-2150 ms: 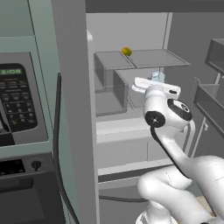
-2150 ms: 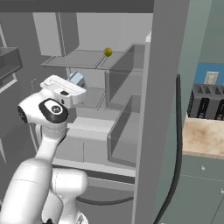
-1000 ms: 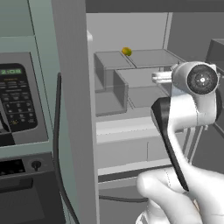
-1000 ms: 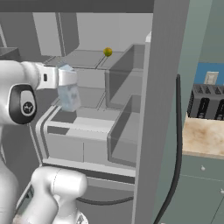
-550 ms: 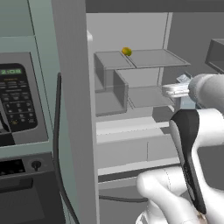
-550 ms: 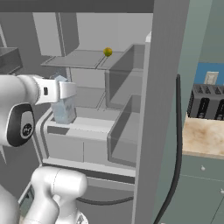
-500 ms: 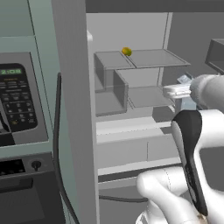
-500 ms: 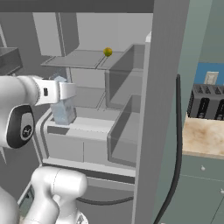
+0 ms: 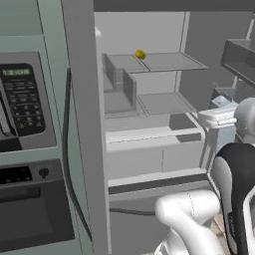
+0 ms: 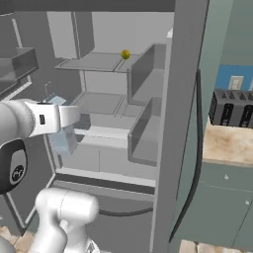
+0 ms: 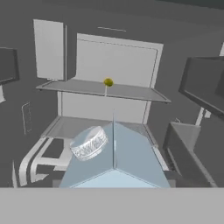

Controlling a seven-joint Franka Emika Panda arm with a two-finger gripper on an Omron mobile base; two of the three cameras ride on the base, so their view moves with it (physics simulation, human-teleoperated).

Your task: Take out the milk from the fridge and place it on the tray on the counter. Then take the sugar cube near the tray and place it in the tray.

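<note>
– What differs from two seconds back?
– The gripper [image 10: 63, 129] with the milk [image 10: 63, 138] is out of the fridge [image 10: 113, 89] interior; before, it reached in at the middle shelf.
– And the arm?
– Swung toward the fridge's right side, near the door; milk hangs clear of the shelves.

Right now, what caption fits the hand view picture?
Milk carton in the gripper, facing the open fridge with a small yellow fruit on a shelf.
</note>
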